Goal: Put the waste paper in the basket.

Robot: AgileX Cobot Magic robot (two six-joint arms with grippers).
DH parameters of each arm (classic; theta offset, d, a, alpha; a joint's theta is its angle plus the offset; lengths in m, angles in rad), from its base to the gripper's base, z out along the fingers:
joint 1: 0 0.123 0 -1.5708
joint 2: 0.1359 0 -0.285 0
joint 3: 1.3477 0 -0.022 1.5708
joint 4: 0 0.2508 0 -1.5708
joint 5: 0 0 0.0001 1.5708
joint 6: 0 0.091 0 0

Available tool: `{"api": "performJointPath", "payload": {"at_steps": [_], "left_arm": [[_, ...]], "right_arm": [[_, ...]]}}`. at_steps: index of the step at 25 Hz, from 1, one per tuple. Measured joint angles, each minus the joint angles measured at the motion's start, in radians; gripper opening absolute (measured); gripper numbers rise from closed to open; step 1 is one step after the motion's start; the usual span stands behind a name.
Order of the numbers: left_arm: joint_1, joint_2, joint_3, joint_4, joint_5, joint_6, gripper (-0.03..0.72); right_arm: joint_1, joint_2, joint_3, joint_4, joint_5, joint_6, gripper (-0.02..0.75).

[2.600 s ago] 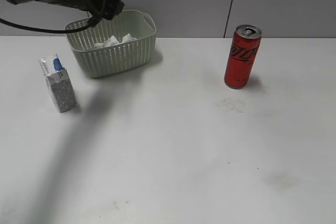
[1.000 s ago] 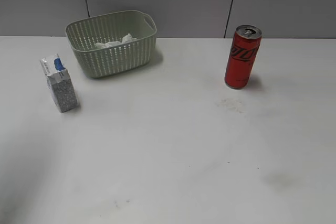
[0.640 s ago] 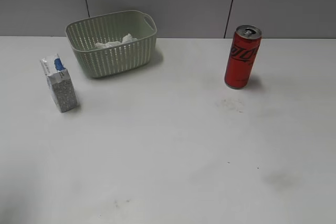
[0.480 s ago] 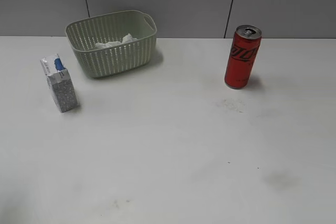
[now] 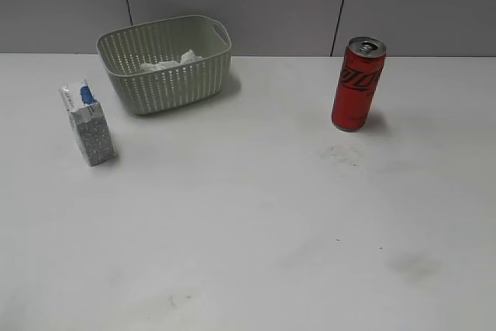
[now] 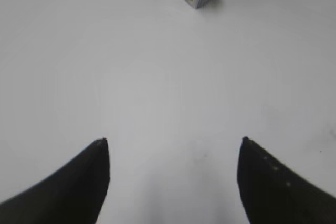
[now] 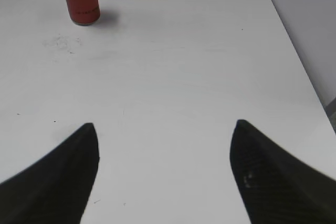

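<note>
On the desk [image 5: 256, 215]: a red can [image 5: 357, 83] stood upright at the right, well apart from the basket [image 5: 167, 63]; a speckled packet [image 5: 89, 122] stood near the basket's front left.
Waste paper [image 5: 169, 62]: white wads lay inside the basket at the back left.
Exterior view: showed no arm at all.
Left wrist view: left end effector [image 6: 173, 182] spread wide over bare desk, gripping nothing; packet cut off at the top edge.
Right wrist view: right end effector [image 7: 164, 169] likewise wide apart, empty; can top cropped.
Hidden: how many wads the basket wall concealed could not be told.
</note>
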Motion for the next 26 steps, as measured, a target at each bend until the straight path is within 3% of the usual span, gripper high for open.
{"api": "performJointPath", "payload": {"at_steps": [26], "left_arm": [[0.000, -0.490, 0.034, 0.045, 0.078, -0.114, 0.561]], "right_arm": [[0.000, 0.000, 0.000, 0.001, 0.000, 0.000, 0.589]]}}
